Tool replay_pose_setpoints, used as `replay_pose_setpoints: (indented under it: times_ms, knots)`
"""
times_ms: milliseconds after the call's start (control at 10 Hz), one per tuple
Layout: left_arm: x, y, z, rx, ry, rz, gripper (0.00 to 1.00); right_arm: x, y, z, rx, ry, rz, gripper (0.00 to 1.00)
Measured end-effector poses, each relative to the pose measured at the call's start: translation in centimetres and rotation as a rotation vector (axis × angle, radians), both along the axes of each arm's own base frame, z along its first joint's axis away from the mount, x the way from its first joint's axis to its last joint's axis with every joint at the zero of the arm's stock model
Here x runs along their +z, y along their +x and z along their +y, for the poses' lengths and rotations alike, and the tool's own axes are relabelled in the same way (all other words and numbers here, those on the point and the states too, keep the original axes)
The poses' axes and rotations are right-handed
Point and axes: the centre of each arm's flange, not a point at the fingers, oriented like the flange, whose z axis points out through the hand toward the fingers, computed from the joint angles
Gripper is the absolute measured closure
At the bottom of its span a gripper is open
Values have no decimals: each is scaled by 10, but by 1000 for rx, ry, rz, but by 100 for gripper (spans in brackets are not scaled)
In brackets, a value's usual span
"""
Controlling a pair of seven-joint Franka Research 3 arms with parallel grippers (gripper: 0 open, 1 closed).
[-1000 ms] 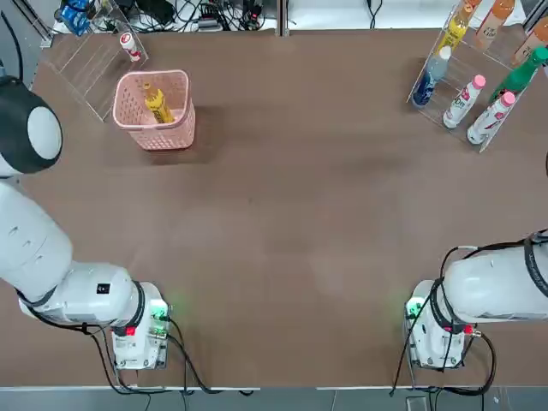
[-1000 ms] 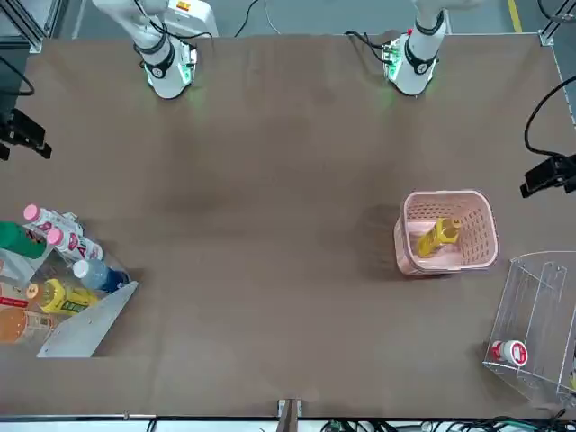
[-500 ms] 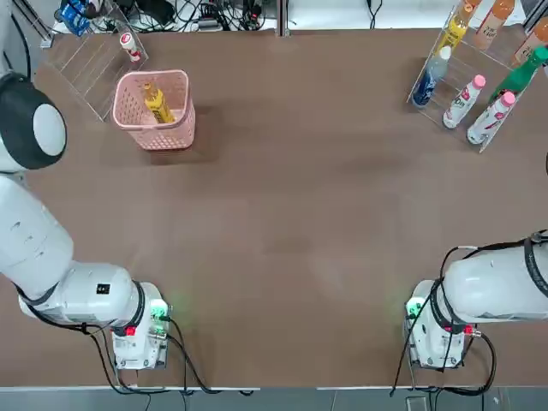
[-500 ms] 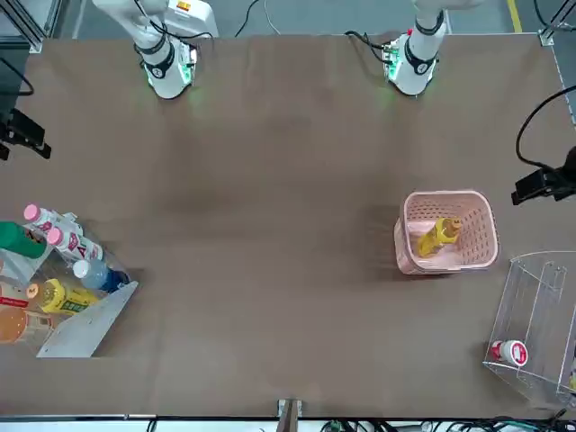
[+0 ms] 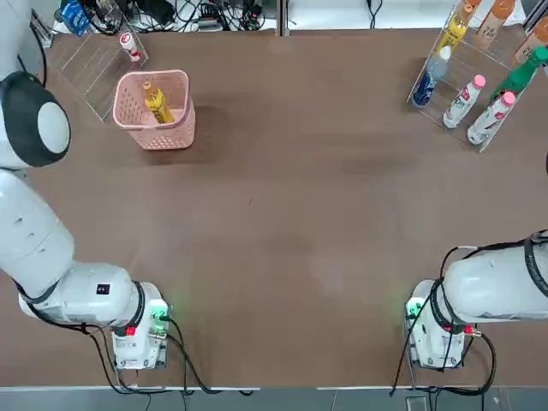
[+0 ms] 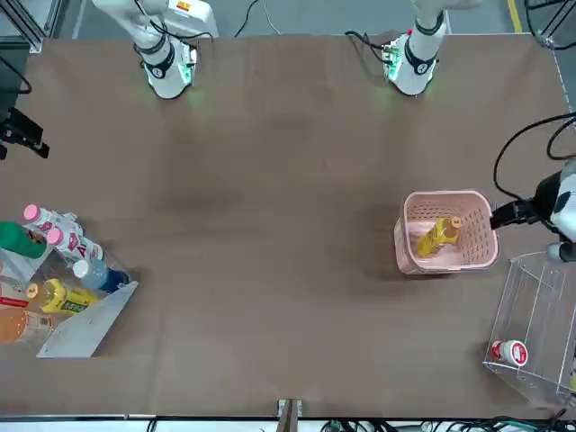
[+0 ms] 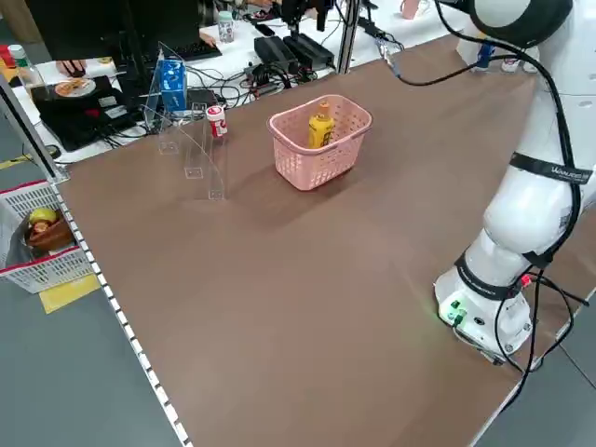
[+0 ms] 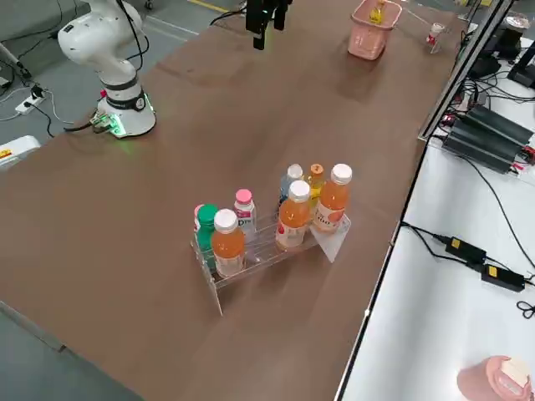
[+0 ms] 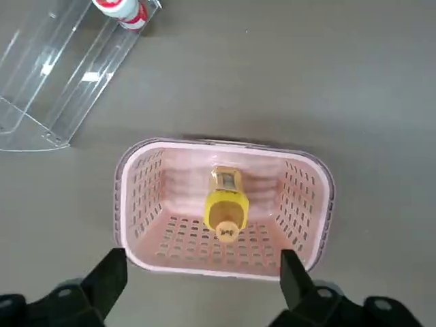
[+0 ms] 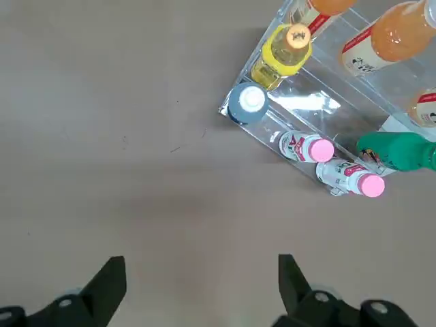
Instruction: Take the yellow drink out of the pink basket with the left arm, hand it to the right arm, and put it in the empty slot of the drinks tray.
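Our left gripper (image 9: 197, 289) hangs spread wide above the pink basket (image 9: 136, 204); descending off-centre, we risk striking its rim or toppling the yellow drink (image 9: 223, 204).

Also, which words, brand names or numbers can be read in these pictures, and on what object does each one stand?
None can be read with certainty.
Drink labels in the drinks tray: print too small.
Yellow drink in the pink basket: label blurred.
Small red-and-white bottle: unreadable.

Drink (image 5: 157, 104) in basket (image 5: 178, 130); drinks tray (image 5: 476, 81) at the opposite corner.
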Motion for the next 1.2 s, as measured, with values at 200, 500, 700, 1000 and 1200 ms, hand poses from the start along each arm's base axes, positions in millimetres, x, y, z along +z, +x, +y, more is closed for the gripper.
replay_pose_setpoints:
  times_ms: [200, 500, 700, 1000, 1200]
  knots:
    - [-23, 3, -8, 26, -2, -8, 0, 0, 0, 0, 0, 0, 0, 1]
    - [-54, 5, -14, 37, -5, -21, 2, 0, 0, 0, 0, 0, 0, 1]
    - [-79, 5, -13, 46, -4, -37, 3, 0, 0, 0, 0, 0, 0, 1]
    - [-114, -1, -23, 85, -7, -31, 3, 0, 0, 0, 0, 0, -1, 1]
    - [-121, -5, -26, 100, -9, -40, 3, 0, 0, 0, -1, 0, -1, 1]
